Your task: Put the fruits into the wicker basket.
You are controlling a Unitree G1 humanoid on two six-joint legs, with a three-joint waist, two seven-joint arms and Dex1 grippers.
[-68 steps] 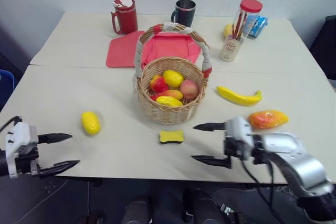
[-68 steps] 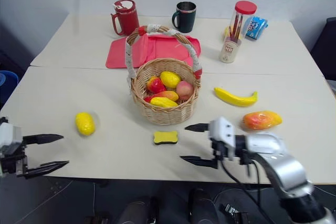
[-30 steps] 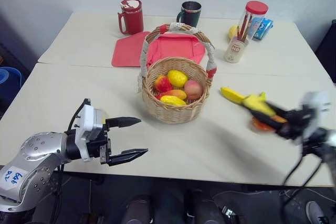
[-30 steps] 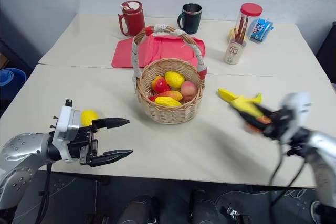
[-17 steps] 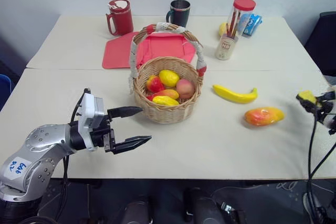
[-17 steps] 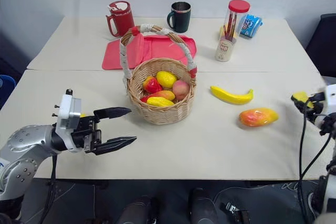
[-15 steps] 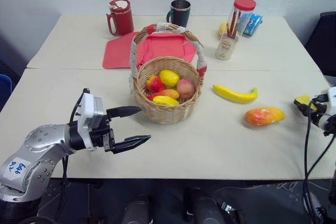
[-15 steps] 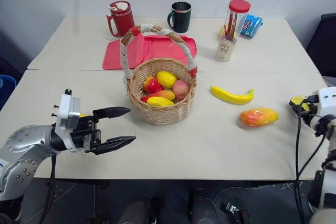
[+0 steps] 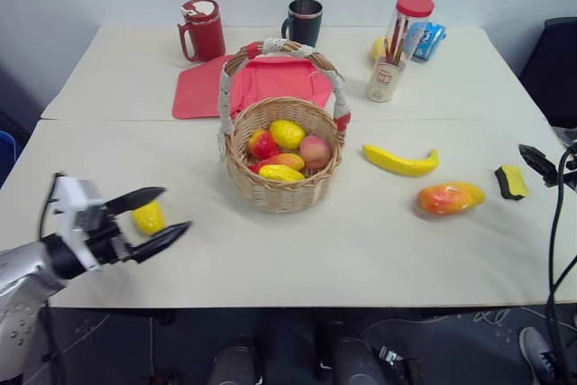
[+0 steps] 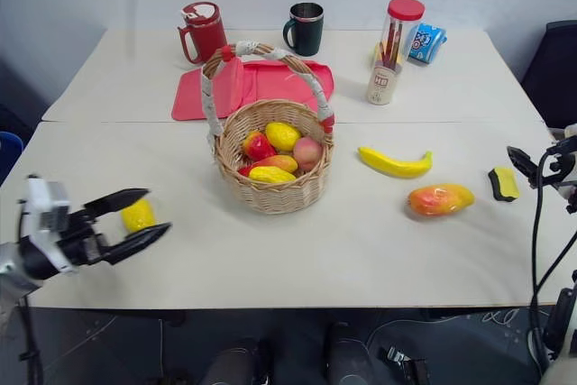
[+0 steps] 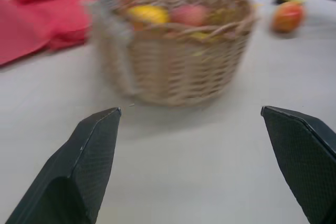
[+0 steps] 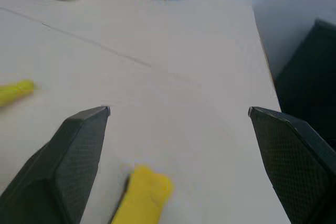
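The wicker basket (image 9: 284, 155) stands mid-table (image 9: 361, 250) with several fruits inside. A banana (image 9: 400, 162) and a mango (image 9: 450, 197) lie to its right. A lemon (image 9: 149, 217) lies near left, seen between the left gripper's (image 9: 151, 214) fingers, which are spread wide and empty. At the far right edge, the right gripper's (image 12: 178, 113) fingers gape wide and hold nothing; a yellow-and-black sponge (image 9: 510, 182) lies on the table just beside them.

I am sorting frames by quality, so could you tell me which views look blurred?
Left wrist view: the wicker basket and the red pouch are smeared. Right wrist view: the sponge is soft-edged. Both eye views are mostly sharp, but the left gripper is blurred.
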